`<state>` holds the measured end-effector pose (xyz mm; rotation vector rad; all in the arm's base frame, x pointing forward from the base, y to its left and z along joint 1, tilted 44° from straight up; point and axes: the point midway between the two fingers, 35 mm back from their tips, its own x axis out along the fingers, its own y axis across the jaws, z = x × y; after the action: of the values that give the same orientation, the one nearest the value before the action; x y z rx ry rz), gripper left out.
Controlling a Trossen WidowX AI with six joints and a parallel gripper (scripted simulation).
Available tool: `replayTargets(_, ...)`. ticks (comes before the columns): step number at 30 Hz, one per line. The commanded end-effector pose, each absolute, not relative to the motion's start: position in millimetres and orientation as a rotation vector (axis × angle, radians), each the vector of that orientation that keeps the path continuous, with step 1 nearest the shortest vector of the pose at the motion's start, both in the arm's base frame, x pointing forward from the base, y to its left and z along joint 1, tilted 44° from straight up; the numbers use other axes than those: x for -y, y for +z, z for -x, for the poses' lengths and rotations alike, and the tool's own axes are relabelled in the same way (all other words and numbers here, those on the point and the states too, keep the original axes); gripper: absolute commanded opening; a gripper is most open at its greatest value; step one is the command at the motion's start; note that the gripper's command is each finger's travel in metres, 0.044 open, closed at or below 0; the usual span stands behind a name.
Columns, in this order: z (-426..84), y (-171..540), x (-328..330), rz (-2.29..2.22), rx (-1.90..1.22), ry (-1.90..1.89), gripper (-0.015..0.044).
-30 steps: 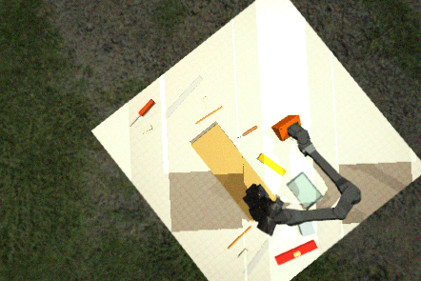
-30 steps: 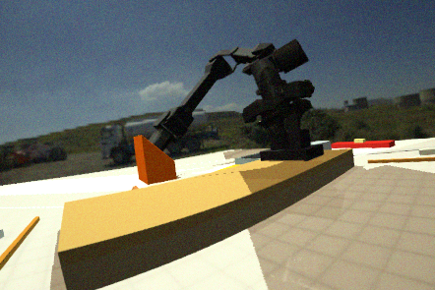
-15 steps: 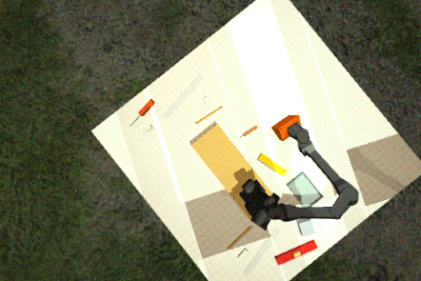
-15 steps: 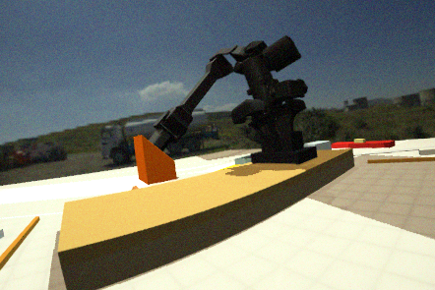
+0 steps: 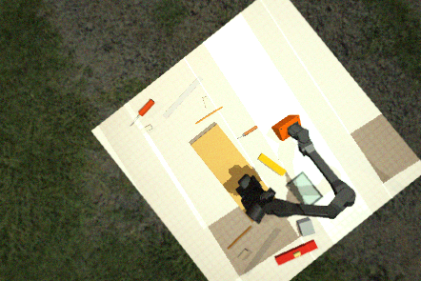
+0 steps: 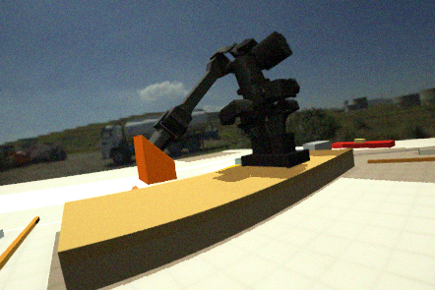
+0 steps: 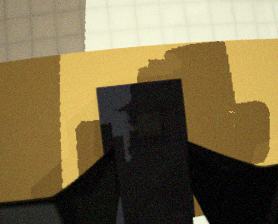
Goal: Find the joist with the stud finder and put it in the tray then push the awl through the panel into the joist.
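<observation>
The floor panel is a long yellow-tan board. My gripper is over its end nearer the red level, shut on the dark stud finder. The stud finder is flat and looks to sit on or just above the panel; any contact gap is too small to tell. The pale green tray lies beside the panel, under the bent arm. A slim tool with an orange handle, which looks like the awl, lies beside the panel. The joist is hidden.
The orange arm base stands beyond the awl. A yellow bar lies between panel and tray. A grey block and red level are near the tray. A red-handled tool lies far off.
</observation>
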<state>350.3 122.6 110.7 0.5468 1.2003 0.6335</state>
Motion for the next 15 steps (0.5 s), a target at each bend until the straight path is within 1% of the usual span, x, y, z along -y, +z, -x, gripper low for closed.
replayTargets(1,-352.1,102.4,-115.4,-0.548,-1.203,0.632,0.0000)
replayTargets(15,-356.2,83.3,-95.9,-0.547,-1.203,0.631,0.0000)
